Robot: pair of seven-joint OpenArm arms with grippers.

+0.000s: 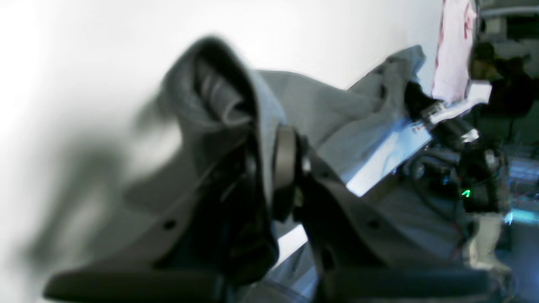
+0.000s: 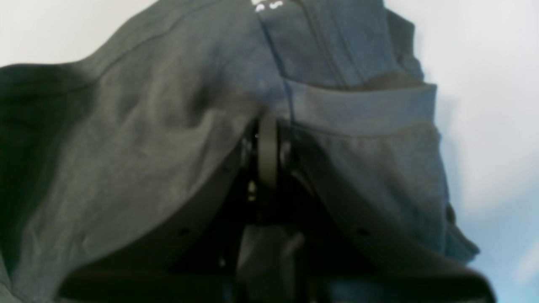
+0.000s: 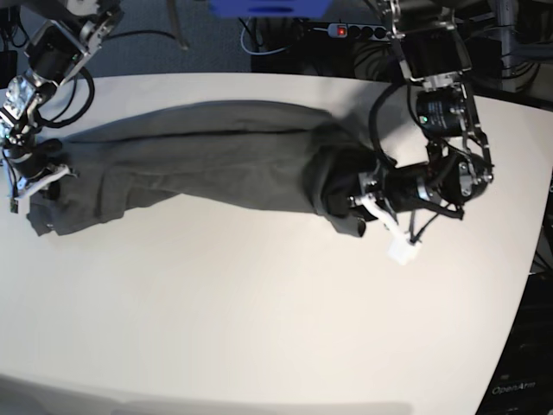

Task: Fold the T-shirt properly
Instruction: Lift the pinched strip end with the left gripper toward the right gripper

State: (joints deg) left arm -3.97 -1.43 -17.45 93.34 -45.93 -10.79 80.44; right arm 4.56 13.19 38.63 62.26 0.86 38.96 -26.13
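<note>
The dark grey T-shirt (image 3: 216, 156) lies stretched in a long band across the far half of the white table (image 3: 259, 311). My left gripper (image 3: 350, 197) is at its right end in the base view, shut on a bunched fold of the cloth. The left wrist view shows the fingers (image 1: 284, 168) pinching the T-shirt (image 1: 328, 109), which rises a little off the table. My right gripper (image 3: 41, 173) is at the left end, shut on the T-shirt's edge. In the right wrist view the cloth (image 2: 147, 126) spreads out beneath the closed gripper (image 2: 267, 139).
The table's far edge runs just behind the T-shirt, and its curved right edge (image 3: 536, 251) lies near the left arm. A power strip (image 3: 350, 30), cables and a blue object (image 3: 268, 7) lie beyond the far edge.
</note>
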